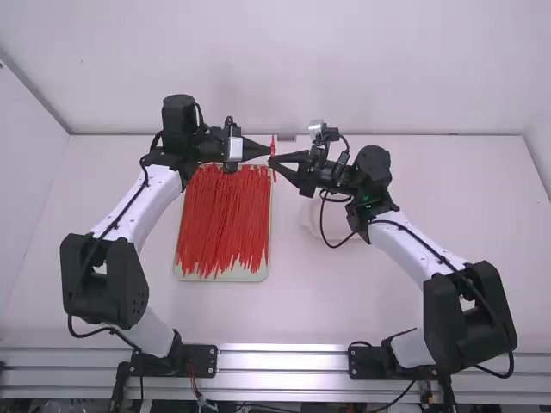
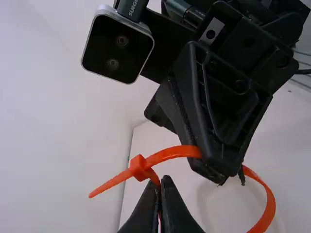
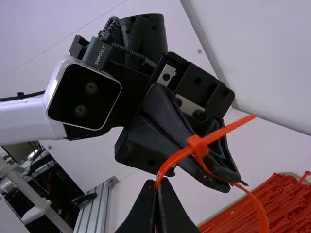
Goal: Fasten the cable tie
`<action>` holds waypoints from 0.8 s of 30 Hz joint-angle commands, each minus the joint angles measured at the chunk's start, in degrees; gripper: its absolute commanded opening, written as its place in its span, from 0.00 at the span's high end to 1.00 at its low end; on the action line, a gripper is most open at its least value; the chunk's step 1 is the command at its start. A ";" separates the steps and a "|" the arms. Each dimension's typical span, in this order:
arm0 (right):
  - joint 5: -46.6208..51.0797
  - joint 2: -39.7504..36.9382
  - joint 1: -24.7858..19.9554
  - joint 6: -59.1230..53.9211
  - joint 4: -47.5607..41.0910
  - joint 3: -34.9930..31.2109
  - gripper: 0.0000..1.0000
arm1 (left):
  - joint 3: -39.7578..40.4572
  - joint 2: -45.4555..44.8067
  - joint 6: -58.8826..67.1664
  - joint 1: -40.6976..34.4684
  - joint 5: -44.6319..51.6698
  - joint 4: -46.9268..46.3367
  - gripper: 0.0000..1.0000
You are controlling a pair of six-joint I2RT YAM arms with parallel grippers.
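Upper middle of the frame, left fingers [image 2: 146,213] pinch the looped cable tie [image 2: 138,167] under its head; right fingers [image 3: 143,208] pinch the strap beside it, opposite the free tail.

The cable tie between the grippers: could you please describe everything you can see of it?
The cable tie is an orange-red plastic strap, bent into a loose loop, its pointed tail poking through the blocky head. It hangs in the air, pinched by the left gripper and right gripper, both jaws shut.
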 commanded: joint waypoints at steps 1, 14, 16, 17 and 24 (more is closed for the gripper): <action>4.00 0.28 -0.83 -0.07 1.01 1.40 0.98 | -1.18 -0.35 0.22 -1.05 3.87 -0.39 0.98; 5.86 0.28 -1.46 -0.02 1.07 1.40 0.96 | -1.18 -0.35 0.20 -1.14 8.52 1.05 0.98; 6.82 0.28 -1.46 0.22 1.09 1.40 0.95 | -1.18 -0.35 0.20 -1.11 8.02 0.55 0.98; 7.28 0.28 -1.44 0.17 1.07 1.40 0.94 | -1.18 -0.35 0.20 -1.14 7.41 0.37 0.98; 5.51 0.28 -1.46 -0.02 0.83 1.40 0.69 | -1.18 -0.35 0.20 -1.11 3.26 -0.46 0.98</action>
